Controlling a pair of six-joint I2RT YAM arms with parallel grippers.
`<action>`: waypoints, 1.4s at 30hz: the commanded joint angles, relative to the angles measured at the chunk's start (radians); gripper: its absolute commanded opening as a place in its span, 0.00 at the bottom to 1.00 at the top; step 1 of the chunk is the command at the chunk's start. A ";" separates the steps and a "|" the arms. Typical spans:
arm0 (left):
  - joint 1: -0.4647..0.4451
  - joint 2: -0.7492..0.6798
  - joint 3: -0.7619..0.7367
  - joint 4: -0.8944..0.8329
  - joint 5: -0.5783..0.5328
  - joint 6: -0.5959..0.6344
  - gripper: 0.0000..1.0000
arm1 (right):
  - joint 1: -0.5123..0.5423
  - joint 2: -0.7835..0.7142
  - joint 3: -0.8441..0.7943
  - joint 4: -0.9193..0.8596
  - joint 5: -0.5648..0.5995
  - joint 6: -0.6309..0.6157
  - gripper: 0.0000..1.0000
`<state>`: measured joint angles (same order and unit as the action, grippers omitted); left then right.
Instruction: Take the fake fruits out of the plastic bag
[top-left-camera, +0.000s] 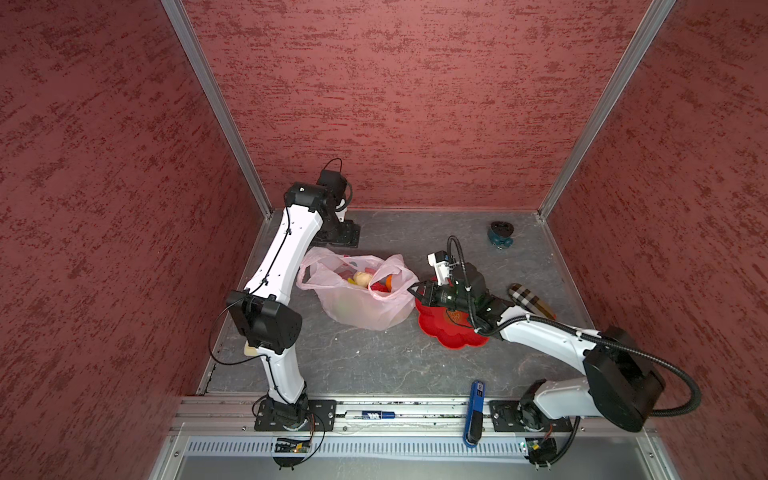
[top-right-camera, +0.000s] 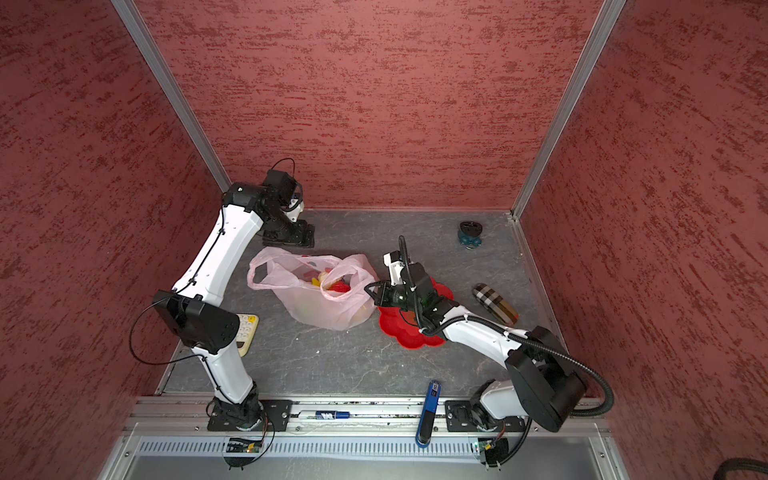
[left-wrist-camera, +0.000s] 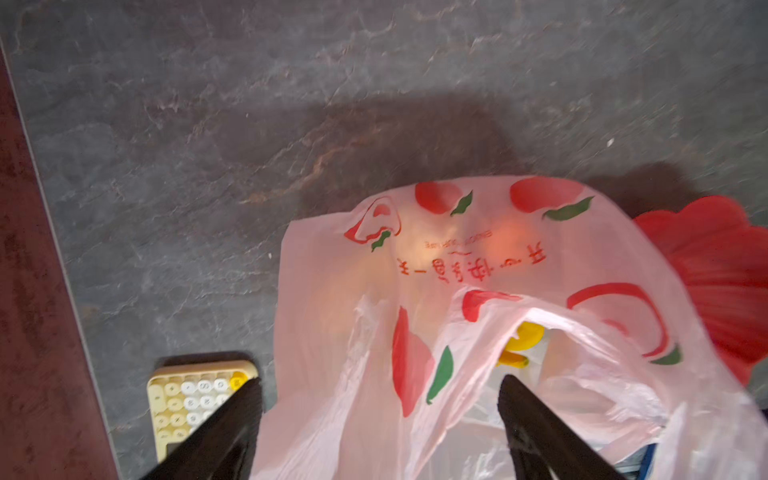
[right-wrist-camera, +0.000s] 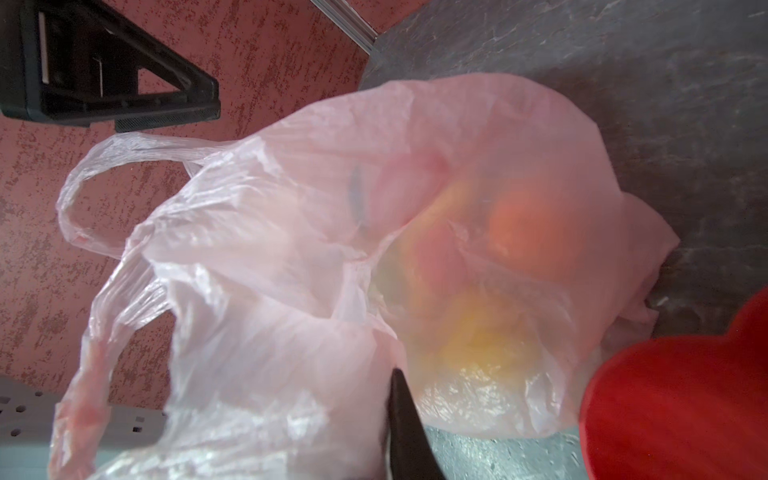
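Note:
The plastic bag lies mid-table, pale pink and crinkly with red and green prints, its mouth facing up. Through the mouth I see fake fruits: a beige one, a red one and an orange one. A yellow fruit shows in the left wrist view. An orange one glows through the film in the right wrist view. My right gripper is shut on the bag's right rim, with one black finger showing against the plastic. My left gripper hangs open over the bag's far-left handle, gripping nothing.
A red flower-shaped dish sits right of the bag under my right wrist. A cream keypad lies by the left wall. A plaid case and a dark teal object lie at the right. A blue marker rests on the front rail.

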<state>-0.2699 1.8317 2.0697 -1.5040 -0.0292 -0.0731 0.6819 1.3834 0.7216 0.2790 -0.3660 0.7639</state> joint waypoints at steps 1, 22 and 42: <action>-0.019 -0.069 -0.065 -0.011 -0.057 0.016 0.90 | 0.007 -0.015 -0.005 0.032 0.021 0.014 0.10; -0.091 -0.186 -0.362 0.133 -0.049 0.037 0.91 | 0.008 -0.030 -0.012 0.024 0.032 0.020 0.10; 0.009 -0.088 -0.453 0.332 -0.174 -0.079 0.23 | 0.004 0.014 -0.029 0.008 0.075 0.012 0.09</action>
<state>-0.3092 1.7573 1.6184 -1.2324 -0.1677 -0.1013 0.6838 1.3811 0.7010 0.2832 -0.3283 0.7811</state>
